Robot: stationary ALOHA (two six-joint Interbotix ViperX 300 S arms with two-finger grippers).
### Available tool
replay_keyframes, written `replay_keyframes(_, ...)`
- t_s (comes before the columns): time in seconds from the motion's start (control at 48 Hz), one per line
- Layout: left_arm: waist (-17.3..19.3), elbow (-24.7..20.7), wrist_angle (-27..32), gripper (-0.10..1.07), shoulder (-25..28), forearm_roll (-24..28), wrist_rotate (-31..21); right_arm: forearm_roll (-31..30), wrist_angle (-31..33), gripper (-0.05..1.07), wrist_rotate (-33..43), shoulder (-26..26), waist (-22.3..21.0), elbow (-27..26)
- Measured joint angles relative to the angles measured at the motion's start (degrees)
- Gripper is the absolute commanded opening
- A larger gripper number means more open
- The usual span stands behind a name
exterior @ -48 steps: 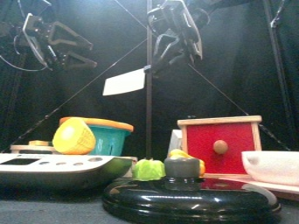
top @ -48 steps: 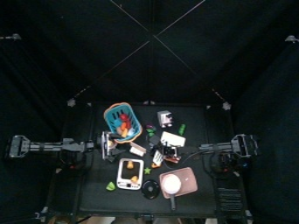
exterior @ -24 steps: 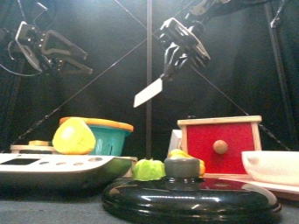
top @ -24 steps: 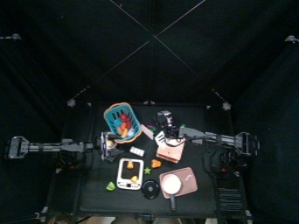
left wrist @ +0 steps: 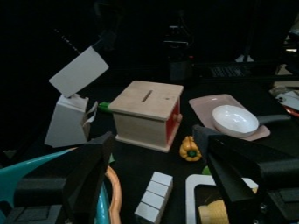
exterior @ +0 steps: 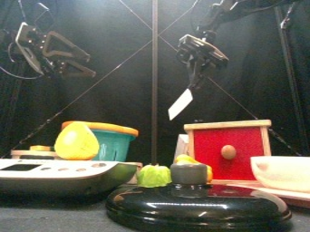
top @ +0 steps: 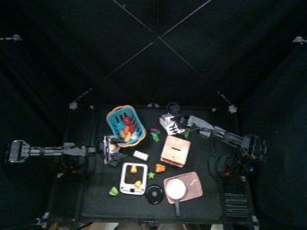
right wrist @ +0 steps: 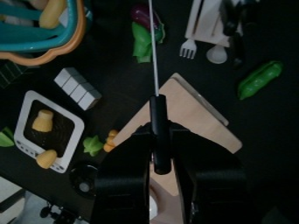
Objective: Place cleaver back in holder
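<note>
My right gripper (top: 173,114) is shut on the cleaver's dark handle (right wrist: 155,131). The white blade (exterior: 182,103) hangs tip-down in the air below the gripper (exterior: 198,51). In the left wrist view the blade (left wrist: 79,70) hovers just above the holder (left wrist: 68,121), a small block with pale sides, without touching it. In the top view the holder (top: 177,128) lies mostly under the right gripper at the table's back middle. My left gripper (left wrist: 158,171) is open and empty, resting raised at the left (exterior: 49,50).
A teal basket (top: 125,122) of toy food stands left of the holder. A tan wooden box (top: 177,149) with a red side (exterior: 227,152) sits in front of it. A white scale (top: 133,177), a white bowl on a pink plate (left wrist: 233,119) and a black lid (exterior: 194,204) fill the front.
My right arm has carried the cleaver from the table's middle toward the back, over the holder, and the blade has turned from level to hanging down. The left arm has barely moved.
</note>
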Motion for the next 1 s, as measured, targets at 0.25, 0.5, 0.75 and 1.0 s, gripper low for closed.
replay_keyframes(0.25,0.0,0.0,0.1,1.03,0.0,0.1,0.0,1.3,6.9,0.5,-1.8,2.5,-5.0,-4.1)
replay_keyframes(0.5,0.0,0.0,1.0,1.03,0.0,0.0,0.0,7.1,12.8,0.5,-7.1,7.9,-8.0,-10.1)
replay_keyframes(0.75,0.0,0.6,1.1,1.03,0.0,0.1,0.0,7.8,17.8,0.5,-7.2,10.6,-10.5,-12.6)
replay_keyframes(1.0,0.0,0.7,1.2,1.03,0.0,0.0,0.0,8.2,18.2,0.5,-8.4,12.2,-10.7,-12.6)
